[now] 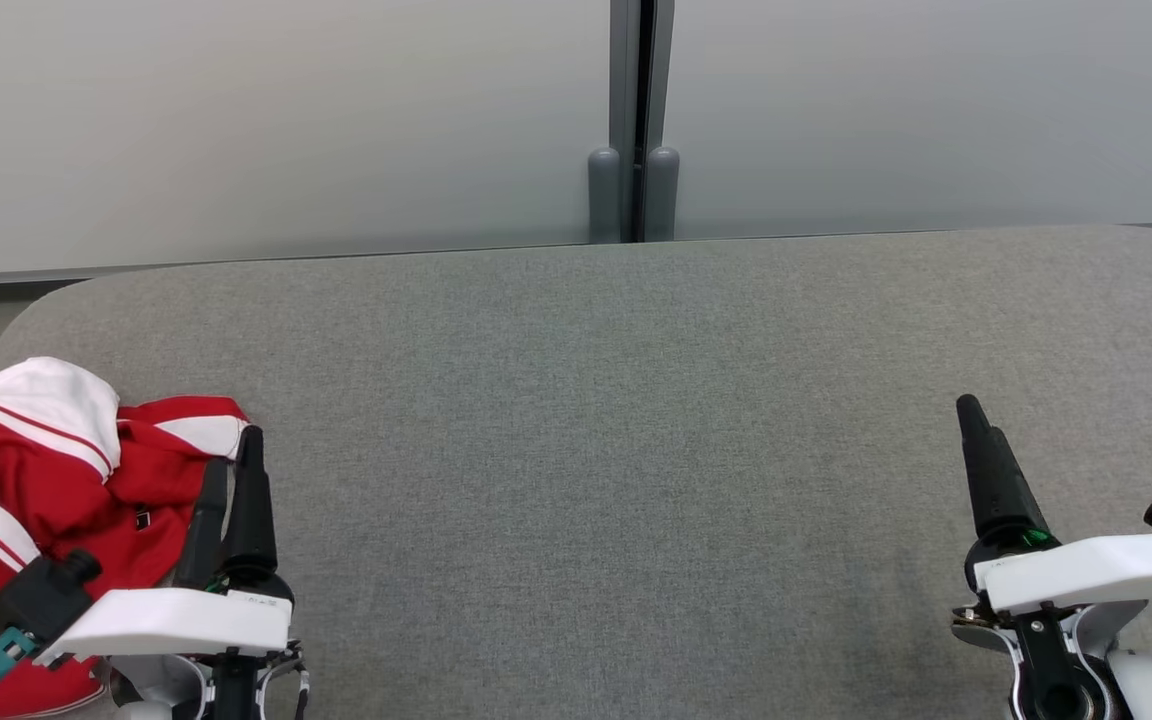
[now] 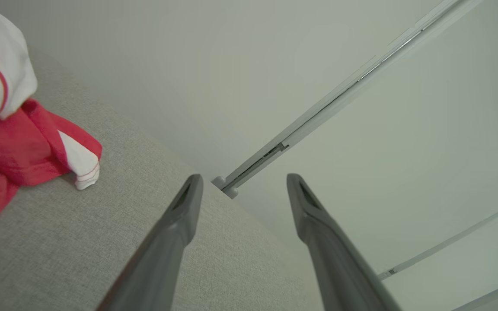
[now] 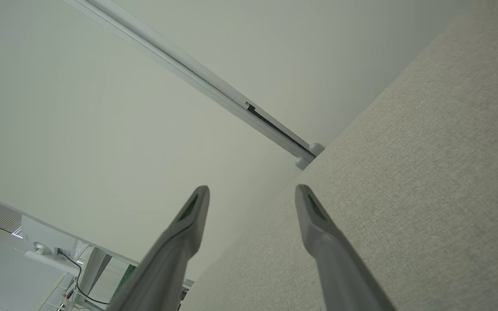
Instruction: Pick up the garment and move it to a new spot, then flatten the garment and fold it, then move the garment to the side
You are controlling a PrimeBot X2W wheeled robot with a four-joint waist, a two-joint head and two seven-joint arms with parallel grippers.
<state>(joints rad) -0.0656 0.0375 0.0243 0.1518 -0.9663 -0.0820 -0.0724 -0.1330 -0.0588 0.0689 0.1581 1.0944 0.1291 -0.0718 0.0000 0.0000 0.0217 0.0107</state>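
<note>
Dark fingers of the left gripper point(image 2: 242, 177) stand spread apart, holding nothing. Right gripper point(image 3: 251, 188): likewise spread and empty, well apart at the opposite side. Red-and-white garment point(image 1: 26, 470): crumpled at the left end of the grey fabric-covered surface point(image 1: 586, 400), just beside the left gripper; the left wrist view shows no contact. Beyond the surface: pale wall panels point(image 1: 286, 120), joined by a grey post point(image 1: 634, 190).

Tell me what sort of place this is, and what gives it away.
Probably an indoor lab or office test bay, not a home: a grey fabric-covered table stands against pale partition panels, a red-and-white garment lies bunched at its left end, and a cabled white device sits beyond.
</note>
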